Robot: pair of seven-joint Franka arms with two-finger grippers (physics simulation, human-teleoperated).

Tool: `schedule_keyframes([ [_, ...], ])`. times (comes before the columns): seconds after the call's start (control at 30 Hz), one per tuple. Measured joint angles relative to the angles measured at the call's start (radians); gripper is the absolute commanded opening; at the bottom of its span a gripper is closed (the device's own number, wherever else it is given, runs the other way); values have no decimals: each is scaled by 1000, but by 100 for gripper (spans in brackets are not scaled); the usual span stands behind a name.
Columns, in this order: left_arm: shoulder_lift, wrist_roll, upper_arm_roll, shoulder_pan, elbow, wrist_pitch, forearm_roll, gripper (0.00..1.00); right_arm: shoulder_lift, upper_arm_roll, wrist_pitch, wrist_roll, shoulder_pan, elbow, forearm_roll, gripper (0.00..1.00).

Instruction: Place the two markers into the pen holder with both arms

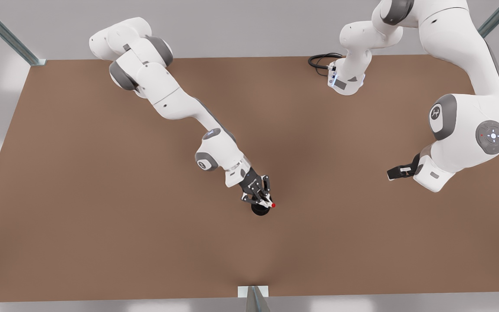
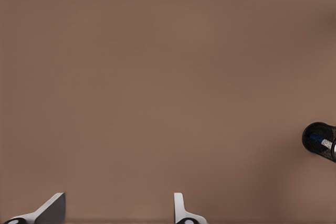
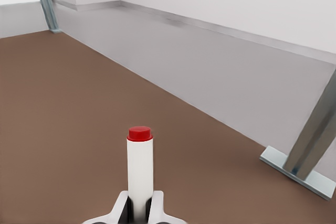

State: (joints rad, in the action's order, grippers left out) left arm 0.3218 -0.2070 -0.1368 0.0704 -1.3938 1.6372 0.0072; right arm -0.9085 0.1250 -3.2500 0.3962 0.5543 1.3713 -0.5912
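My right gripper (image 1: 259, 198), on the arm at the front view's left, is shut on the red-capped marker (image 3: 139, 166), gripping its white barrel. The marker's red tip (image 1: 273, 205) shows just above the black pen holder (image 1: 259, 211), which the gripper partly covers. In the left wrist view the pen holder (image 2: 319, 140) lies far off to one side, with a blue and white marker (image 2: 321, 141) inside it. My left gripper (image 1: 396, 173), at the front view's right, hangs open over bare table, well away from the holder; its fingers (image 2: 52, 209) stand wide apart.
The brown table (image 1: 102, 195) spreads wide around the holder. A black cable (image 1: 321, 60) loops at the back by one arm's base. Metal frame posts (image 1: 11, 37) stand at the corners, and a bracket (image 1: 253, 292) sits at the front edge.
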Motion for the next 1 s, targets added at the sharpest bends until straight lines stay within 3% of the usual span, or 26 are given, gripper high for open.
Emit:
schedule_keyframes([
  [0.1,0,-5,0,0,0,0,0,100,-4,-5,-3,2,2,0,1,24],
  [0.17,0,-7,0,0,0,0,0,100,-24,-10,-5,2,5,0,0,31],
  [0.2,0,-9,0,0,0,0,0,100,-45,-12,-10,2,7,0,1,85],
  [0.23,0,-10,0,0,0,0,0,100,-60,-13,-16,1,8,-1,3,100],
  [0.33,0,-13,0,0,0,0,0,100,-66,-13,-26,0,4,-5,6,100],
  [0.4,0,-14,0,0,1,1,0,100,55,8,21,0,-54,27,8,100],
  [0.5,-42,9,1,5,-2,-19,-1,100,380,141,324,24,-302,62,56,100],
  [0.6,-152,46,5,22,-39,-59,0,100,601,278,700,26,-618,119,253,100],
  [0.63,-157,57,5,22,-38,-68,2,100,666,250,800,14,-663,179,317,100],
  [0.7,-154,77,5,17,-30,-82,6,100,711,32,1008,-19,-568,174,426,100],
  [0.83,-141,112,5,20,-26,-98,10,100,624,-145,1354,-83,-447,-26,526,100],
  [0.9,-136,126,6,24,-26,-103,11,100,626,-199,1461,-113,-397,-43,555,100],
  [1.0,-131,145,7,24,-26,-108,12,100,603,-212,1568,-157,-379,-81,583,100],
])
